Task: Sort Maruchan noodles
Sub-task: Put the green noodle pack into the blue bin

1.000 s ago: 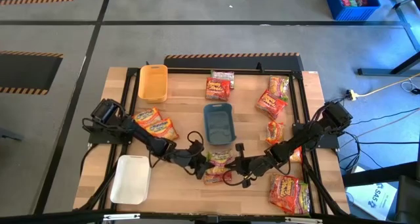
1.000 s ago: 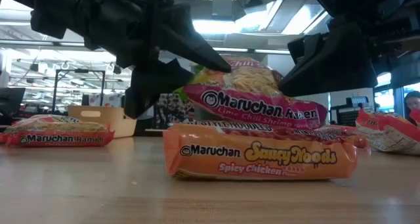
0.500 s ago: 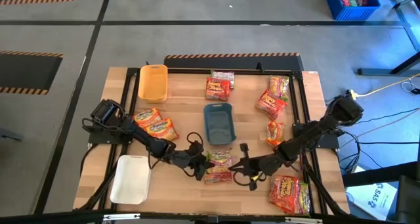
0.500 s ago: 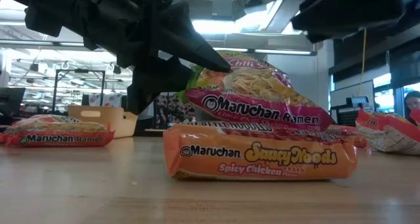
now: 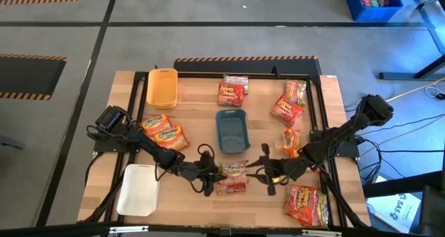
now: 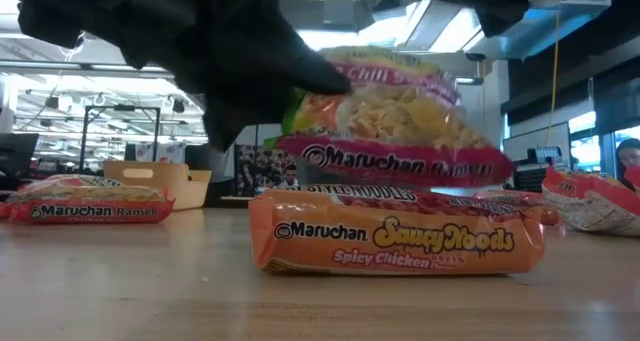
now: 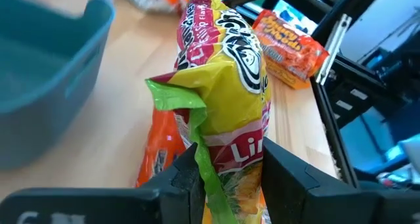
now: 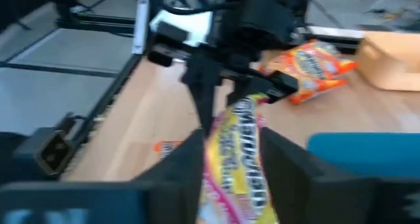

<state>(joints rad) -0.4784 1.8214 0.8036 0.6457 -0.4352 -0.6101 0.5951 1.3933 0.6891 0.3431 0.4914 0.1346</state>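
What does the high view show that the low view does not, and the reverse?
Only the high view shows the white tray, plus both arms in full.

Only the low view shows the printing on the orange Sauçy Noods packet.

Both show the left end effector gripping the green-edged packet above that orange packet.

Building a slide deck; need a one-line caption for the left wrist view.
Left tool pinches the green edge of a lime chili shrimp ramen packet above an orange packet.
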